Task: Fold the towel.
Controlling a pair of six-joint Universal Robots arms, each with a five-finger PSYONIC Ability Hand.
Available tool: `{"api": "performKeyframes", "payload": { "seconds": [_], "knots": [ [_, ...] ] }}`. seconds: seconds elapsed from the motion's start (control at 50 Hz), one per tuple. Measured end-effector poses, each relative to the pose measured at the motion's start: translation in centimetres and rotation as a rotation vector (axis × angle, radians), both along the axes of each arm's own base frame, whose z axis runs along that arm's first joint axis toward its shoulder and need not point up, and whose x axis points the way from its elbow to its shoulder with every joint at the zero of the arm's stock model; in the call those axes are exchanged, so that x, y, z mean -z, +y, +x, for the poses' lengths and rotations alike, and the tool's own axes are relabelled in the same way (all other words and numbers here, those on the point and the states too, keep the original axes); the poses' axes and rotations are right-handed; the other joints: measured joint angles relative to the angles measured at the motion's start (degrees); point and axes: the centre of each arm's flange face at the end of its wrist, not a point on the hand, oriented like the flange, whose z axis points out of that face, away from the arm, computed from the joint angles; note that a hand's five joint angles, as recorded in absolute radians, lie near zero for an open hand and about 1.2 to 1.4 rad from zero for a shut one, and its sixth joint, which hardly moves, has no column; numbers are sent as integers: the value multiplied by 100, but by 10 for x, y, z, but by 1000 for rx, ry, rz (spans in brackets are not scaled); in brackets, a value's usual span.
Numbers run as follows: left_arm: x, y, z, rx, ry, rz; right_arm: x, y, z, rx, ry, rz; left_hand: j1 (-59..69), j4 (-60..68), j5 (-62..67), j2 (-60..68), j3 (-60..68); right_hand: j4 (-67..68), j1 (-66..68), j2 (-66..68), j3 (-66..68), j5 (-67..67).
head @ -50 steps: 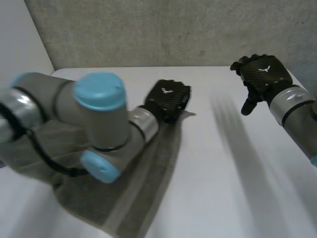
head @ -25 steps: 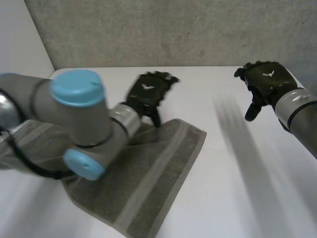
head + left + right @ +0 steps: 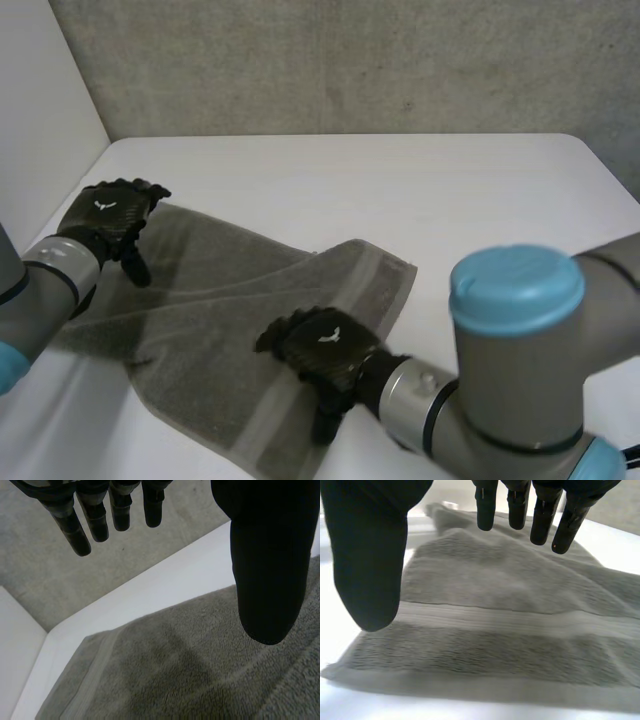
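Now, the grey towel (image 3: 230, 300) lies rumpled on the white worktop (image 3: 470, 200), running from about 10 o'clock down toward 6 o'clock in the head view. One layer seems to lap over another along a diagonal crease.

The left hand (image 3: 105, 220) hovers at 9 o'clock over the towel's far-left corner, fingers straight and thumb well apart, gripping nothing. The right hand (image 3: 322, 352) is at 6 o'clock over the near end, close to the woven band (image 3: 520, 617). It is likewise spread, with cloth beneath the palm and nothing pinched; whether it touches the cloth I cannot tell.

The step in hand looks like taking hold for a fold. To do it well, each hand should probably settle on an edge or corner — not the middle — and pinch through every layer there. Both should then lift evenly so the band stays straight and the crease lands square.
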Motion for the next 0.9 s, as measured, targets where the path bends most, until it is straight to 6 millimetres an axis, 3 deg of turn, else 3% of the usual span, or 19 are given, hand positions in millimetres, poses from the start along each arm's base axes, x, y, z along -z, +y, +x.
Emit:
{"api": "performKeyframes", "payload": {
  "seconds": [0.24,0.66,0.9],
  "knots": [
    [0,5,6,-20,11,3,30,40,15,-140,-19,-6,-38,-36,0,-31,-52,0,0,0,0,0],
    [1,3,6,-32,57,8,58,45,25,-153,-2,-59,-38,-43,0,-35,-52,0,0,0,0,-1],
    [3,5,6,-31,55,11,64,43,26,-138,42,-164,-38,-42,-2,-35,-52,93,54,178,245,139]
  ]
}}
